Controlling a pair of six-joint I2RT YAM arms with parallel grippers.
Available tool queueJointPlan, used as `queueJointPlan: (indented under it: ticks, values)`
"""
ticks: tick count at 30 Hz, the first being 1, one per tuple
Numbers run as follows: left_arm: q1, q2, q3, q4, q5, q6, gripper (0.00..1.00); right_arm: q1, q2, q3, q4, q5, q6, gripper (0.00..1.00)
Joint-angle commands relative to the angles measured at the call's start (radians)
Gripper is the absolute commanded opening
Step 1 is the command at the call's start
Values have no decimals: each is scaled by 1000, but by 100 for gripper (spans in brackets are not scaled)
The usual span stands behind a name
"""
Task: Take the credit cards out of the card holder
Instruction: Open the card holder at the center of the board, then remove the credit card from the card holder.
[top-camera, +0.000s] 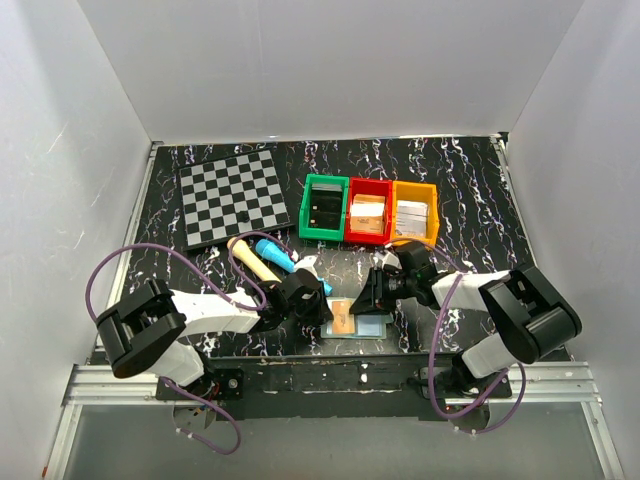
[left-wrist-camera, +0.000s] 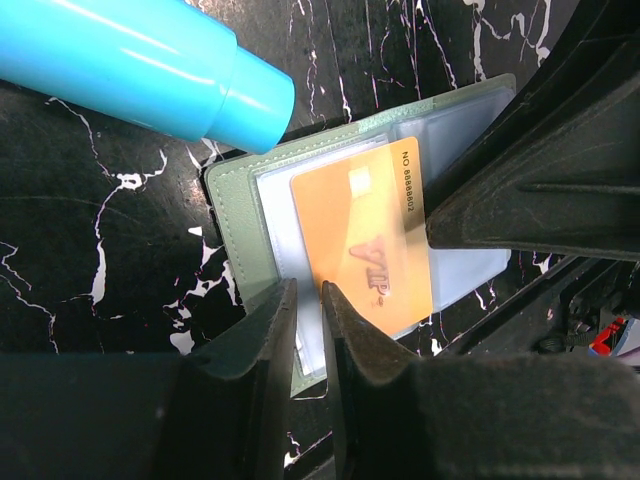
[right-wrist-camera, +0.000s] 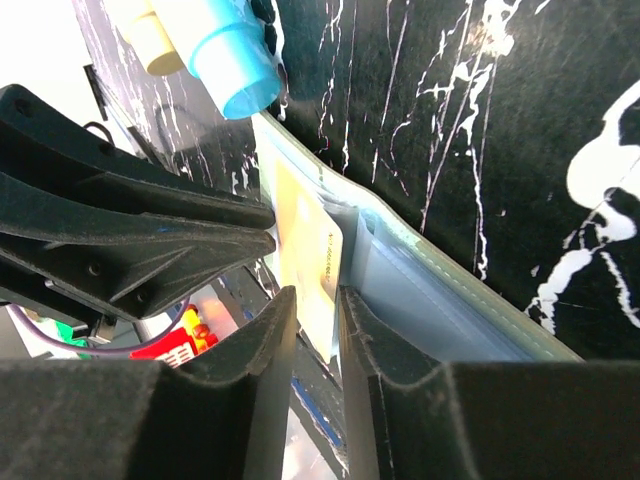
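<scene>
The card holder (top-camera: 374, 328) lies open near the table's front edge, grey-green outside (left-wrist-camera: 235, 225) with pale blue-grey sleeves (right-wrist-camera: 450, 290). One of the credit cards (left-wrist-camera: 365, 235), orange with "VIP" on it, sticks partly out of a sleeve. From the side its pale edge (right-wrist-camera: 310, 250) shows. My left gripper (left-wrist-camera: 309, 300) is at the holder's left part, jaws almost together. My right gripper (right-wrist-camera: 317, 300) straddles the card's free end with a narrow gap left beside the card. In the top view the left gripper (top-camera: 322, 308) and right gripper (top-camera: 366, 303) meet over the holder.
A blue cylinder (top-camera: 272, 252) and a cream one (top-camera: 255, 262) lie just behind the holder, close to the left gripper. A checkered board (top-camera: 233, 197) sits at the back left. Green (top-camera: 323, 208), red (top-camera: 368, 211) and orange (top-camera: 414, 212) bins stand behind the middle.
</scene>
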Motion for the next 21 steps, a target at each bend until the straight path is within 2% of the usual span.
queueJointPlan:
  ticks: [1,8,21]
  values:
    - [1,11,-2,-34,-10,4,16,17,18,15,13,-34,-24,30]
    - [1,8,-5,-34,-12,3,13,22,24,20,9,-33,-28,28]
    - [1,19,-6,-29,-6,6,8,22,29,22,5,-45,-34,11]
